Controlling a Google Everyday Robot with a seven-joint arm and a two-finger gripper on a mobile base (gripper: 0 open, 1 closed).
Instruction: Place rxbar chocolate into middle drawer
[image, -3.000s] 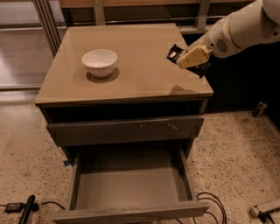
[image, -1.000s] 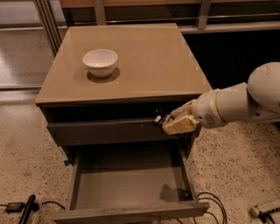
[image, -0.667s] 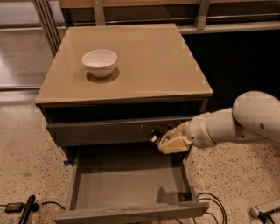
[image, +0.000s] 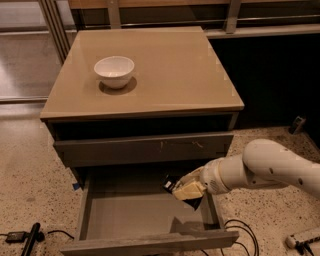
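Black rxbar chocolate, clamped in the gripper, has come down from the surface into the open middle drawer below; release looks next.

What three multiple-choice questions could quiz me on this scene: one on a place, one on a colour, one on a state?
1. Where is the pincer?
A) over the open middle drawer, toward its right side
B) on the cabinet top
C) on the room's floor

2. What colour is the bowl?
A) black
B) white
C) red

3. What state is the rxbar chocolate in?
A) lying in the bowl
B) lying on the drawer floor
C) clamped in the pincer

Answers: 1 A, it hangs above the drawer's grey floor; 2 B, its surface is plainly white; 3 C, its black wrapper sticks out on both sides of the grip.
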